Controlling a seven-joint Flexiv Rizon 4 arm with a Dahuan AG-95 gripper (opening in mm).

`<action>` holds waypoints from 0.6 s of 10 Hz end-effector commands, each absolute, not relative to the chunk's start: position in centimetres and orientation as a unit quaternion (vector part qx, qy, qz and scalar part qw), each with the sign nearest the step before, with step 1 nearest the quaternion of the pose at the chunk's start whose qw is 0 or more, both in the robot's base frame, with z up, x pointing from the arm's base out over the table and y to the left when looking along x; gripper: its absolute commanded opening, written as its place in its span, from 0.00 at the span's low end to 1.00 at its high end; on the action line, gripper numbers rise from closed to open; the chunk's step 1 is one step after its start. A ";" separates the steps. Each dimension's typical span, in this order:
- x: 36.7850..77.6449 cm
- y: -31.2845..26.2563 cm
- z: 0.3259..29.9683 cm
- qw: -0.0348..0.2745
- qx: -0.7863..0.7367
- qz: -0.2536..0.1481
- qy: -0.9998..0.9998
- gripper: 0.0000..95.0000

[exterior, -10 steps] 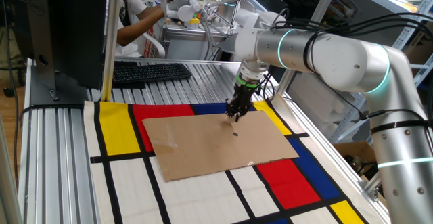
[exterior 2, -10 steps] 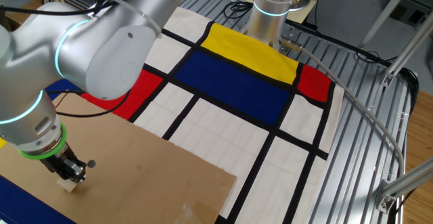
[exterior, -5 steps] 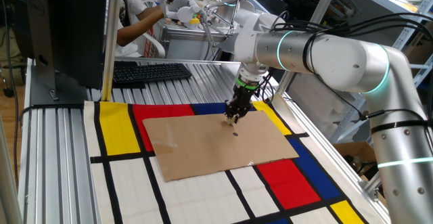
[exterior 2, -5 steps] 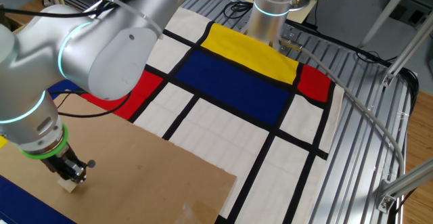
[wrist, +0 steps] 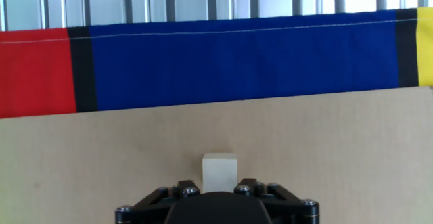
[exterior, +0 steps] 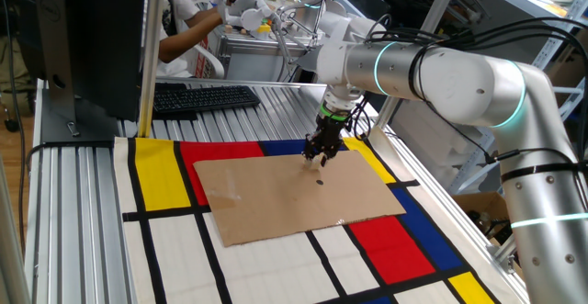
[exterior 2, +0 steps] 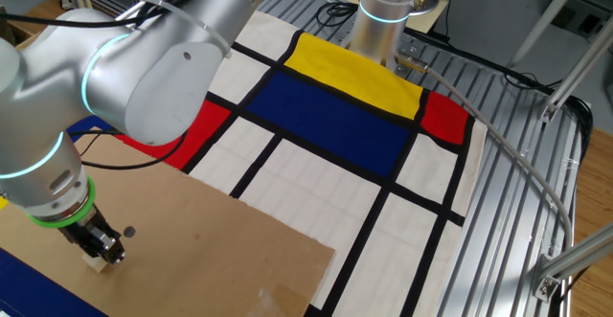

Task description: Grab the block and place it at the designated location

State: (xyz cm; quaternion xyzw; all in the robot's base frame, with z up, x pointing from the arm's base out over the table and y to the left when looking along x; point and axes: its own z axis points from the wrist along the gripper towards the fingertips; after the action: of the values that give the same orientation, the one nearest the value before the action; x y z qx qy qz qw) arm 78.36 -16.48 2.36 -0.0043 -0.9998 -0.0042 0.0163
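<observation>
Block (wrist: 220, 169), a tiny pale wooden cube, sat on the brown cardboard sheet (exterior: 294, 197) directly under the gripper (exterior: 317, 154), near the sheet's far edge where it met the blue panel of the colored cloth (wrist: 237, 58). In the hand view the cube showed just ahead of the black gripper body, pale against the cardboard, with the fingers themselves out of sight, so whether the jaws were clamped on it or only close around it could not be told. From the other fixed view the block (exterior 2: 95, 261) peeked out at the gripper's (exterior 2: 103, 253) tip, touching or nearly touching the cardboard (exterior 2: 192, 260). A small dark dot (exterior: 319, 181) marked the cardboard a little nearer the sheet's middle than the gripper; it showed beside the gripper as a dot (exterior 2: 129, 231) in the other fixed view. The silver arm (exterior: 441, 70) reached down to the cardboard from the side, and a black keyboard (exterior: 204, 97) lay on the metal table (exterior: 73, 194) beyond the cardboard.
</observation>
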 end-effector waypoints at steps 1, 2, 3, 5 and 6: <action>78.3 -16.5 2.5 0.016 -0.007 -0.005 -1.000 1.00; 78.3 -16.5 2.7 0.016 -0.007 -0.004 -1.000 1.00; 78.3 -16.6 3.7 0.016 -0.007 0.001 -1.000 1.00; 78.2 -17.0 5.2 0.024 -0.010 0.005 -1.000 0.80; 78.1 -17.3 5.9 0.025 -0.014 0.004 -1.000 0.80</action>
State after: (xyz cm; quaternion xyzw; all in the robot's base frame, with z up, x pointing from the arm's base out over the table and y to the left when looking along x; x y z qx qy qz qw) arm 77.83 -17.47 6.44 -0.0153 -0.9995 0.0056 0.0266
